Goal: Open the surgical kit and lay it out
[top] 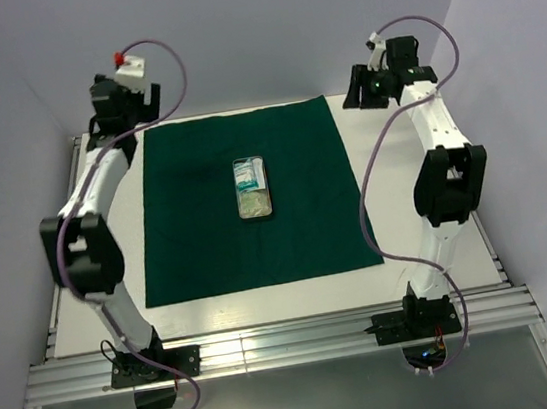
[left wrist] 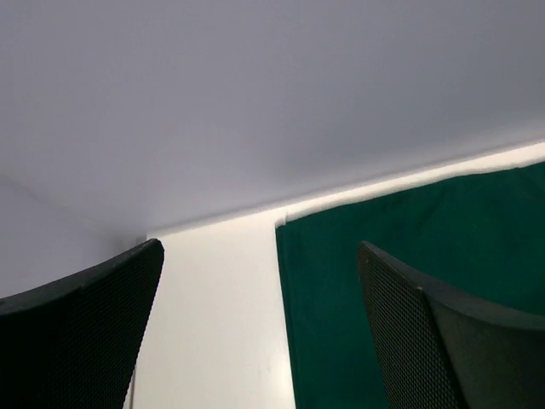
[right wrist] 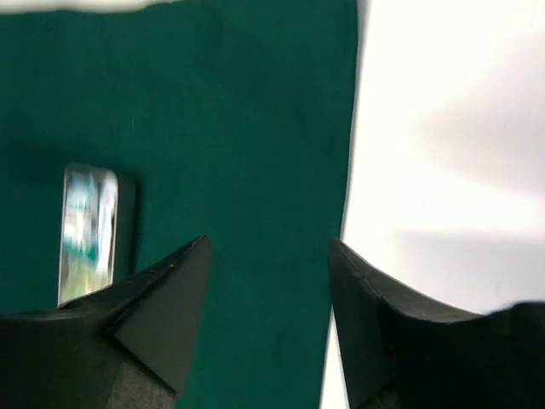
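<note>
Cloth (top: 192,195): dark green fabric, matt, faint creases. Tray (top: 257,216): shiny steel, reflective rim. Worktop (top: 266,301): smooth white, matt. Left claw (left wrist: 260,256) fingers (left wrist: 417,332): black plastic, fine dimpled texture. Right claw (right wrist: 268,247) fingers (right wrist: 383,324): black plastic, smooth matt. Rails (top: 273,351): bare aluminium, slight sheen.

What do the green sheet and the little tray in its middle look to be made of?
The green sheet looks like woven cloth with a matte finish: it lies limp and flat, has no shine, and its edge ripples slightly in the left wrist view. The tray looks like metal, probably polished steel: its rim is grey and it gleams in the right wrist view, though it is blurred there.
</note>
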